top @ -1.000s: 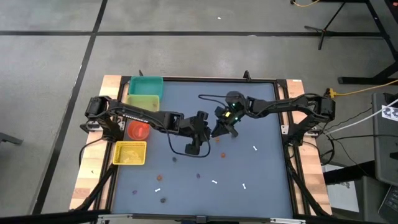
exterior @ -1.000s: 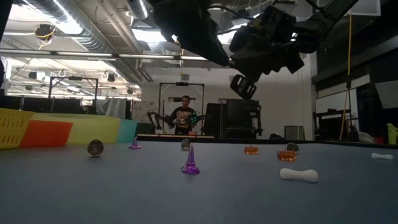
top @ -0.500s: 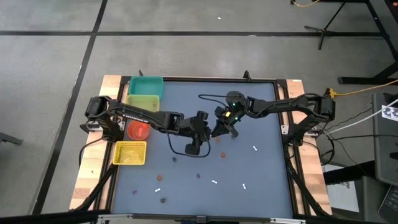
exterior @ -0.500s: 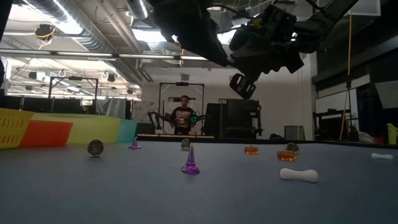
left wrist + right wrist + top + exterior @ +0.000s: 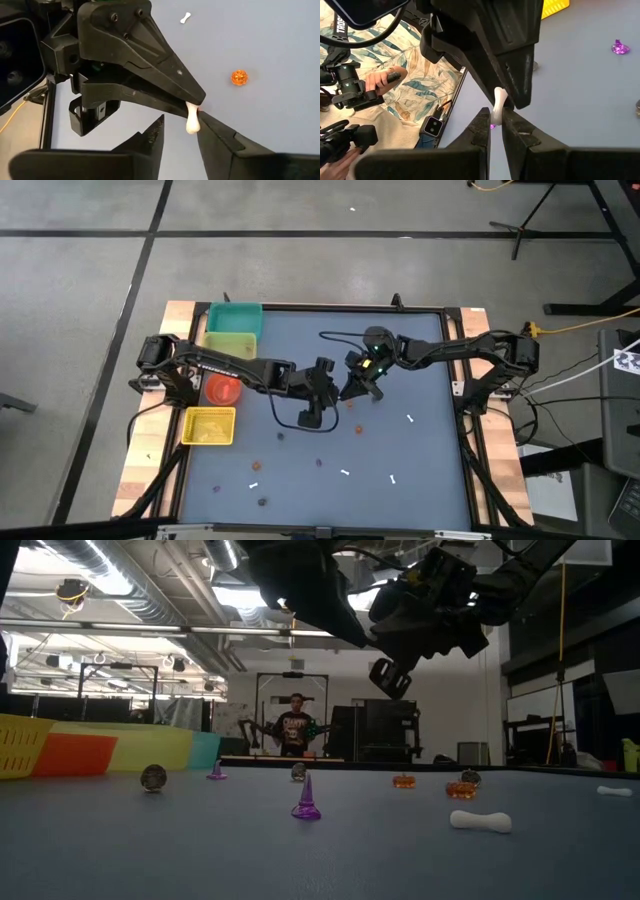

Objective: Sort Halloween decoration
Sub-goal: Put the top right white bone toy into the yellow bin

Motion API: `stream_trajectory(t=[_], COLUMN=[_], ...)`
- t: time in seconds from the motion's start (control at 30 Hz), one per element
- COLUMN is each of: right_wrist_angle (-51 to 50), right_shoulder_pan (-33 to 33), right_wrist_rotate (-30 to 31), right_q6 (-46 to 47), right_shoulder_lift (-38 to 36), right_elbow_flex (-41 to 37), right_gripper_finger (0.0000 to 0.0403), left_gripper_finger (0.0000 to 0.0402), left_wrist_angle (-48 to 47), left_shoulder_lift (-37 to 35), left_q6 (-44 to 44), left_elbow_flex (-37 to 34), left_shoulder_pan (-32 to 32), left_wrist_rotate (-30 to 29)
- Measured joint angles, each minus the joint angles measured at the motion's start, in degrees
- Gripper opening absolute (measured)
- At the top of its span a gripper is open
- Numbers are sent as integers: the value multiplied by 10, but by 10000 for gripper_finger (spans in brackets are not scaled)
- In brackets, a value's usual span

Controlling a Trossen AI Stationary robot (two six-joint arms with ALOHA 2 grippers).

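Halloween decoration: white bone above desk centre, pinched by right claw, tips clenched on it. Left claw jaws parted around bone's other end. Orange trinket, purple cone on desk.

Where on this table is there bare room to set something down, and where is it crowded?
The far right corner of the mat, beyond the right gripper, looks bare, as does the stretch near the green bin. Mid-table is crowded where both grippers meet; trinkets such as white bones scatter the near half.
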Motion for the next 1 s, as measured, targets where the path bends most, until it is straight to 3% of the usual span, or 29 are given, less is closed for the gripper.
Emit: stream_trajectory(t=[0.73, 1.0], right_wrist_angle=[-1, -1], right_shoulder_pan=[0, 0], right_wrist_rotate=[0, 0], right_q6=[0, 0], right_shoulder_lift=[0, 0], right_elbow_flex=[0, 0], right_gripper_finger=[33, 33], left_gripper_finger=[18, 9], left_wrist_angle=[0, 0], left_shoulder_lift=[0, 0], left_q6=[0, 0], left_elbow_flex=[0, 0], left_shoulder_pan=[0, 0], left_wrist_rotate=[0, 0])
